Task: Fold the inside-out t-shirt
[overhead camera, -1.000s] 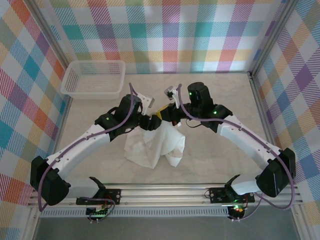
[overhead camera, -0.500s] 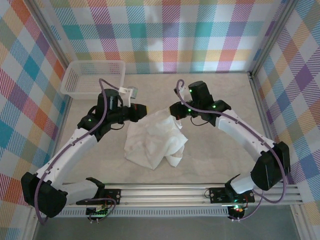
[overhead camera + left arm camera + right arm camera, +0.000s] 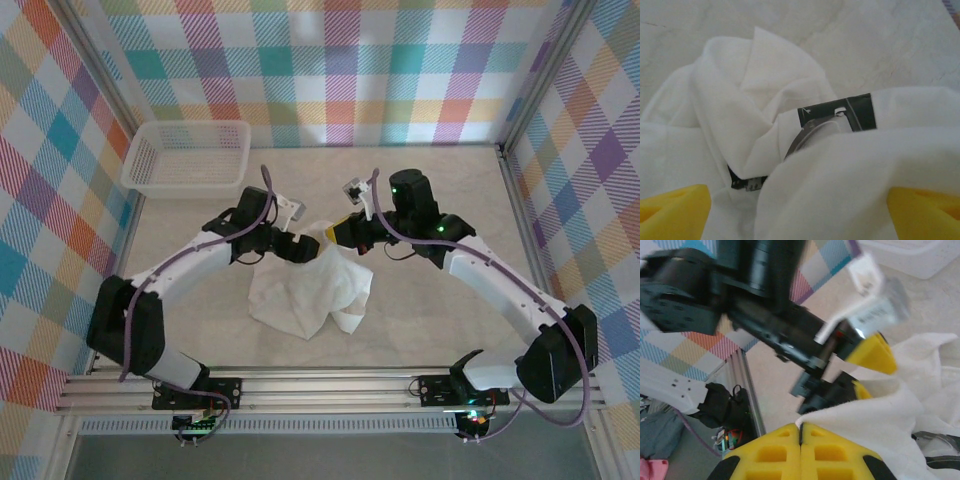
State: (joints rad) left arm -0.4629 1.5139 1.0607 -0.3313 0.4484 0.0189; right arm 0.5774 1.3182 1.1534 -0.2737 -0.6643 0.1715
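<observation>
Folding not begun: the t-shirt (image 3: 310, 290) lay in a crumpled heap mid-counter (image 3: 440, 320).
No fold showed, and spreading it flat remained to be done. The left fingers (image 3: 670, 205) stood wide apart around bunched cloth; the right fingers (image 3: 775, 455) were pressed together, seemingly pinching its far edge.

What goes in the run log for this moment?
t-shirt: crumpled on table, unfolded | left gripper: open around t-shirt fold | right gripper: shut on t-shirt edge
</observation>
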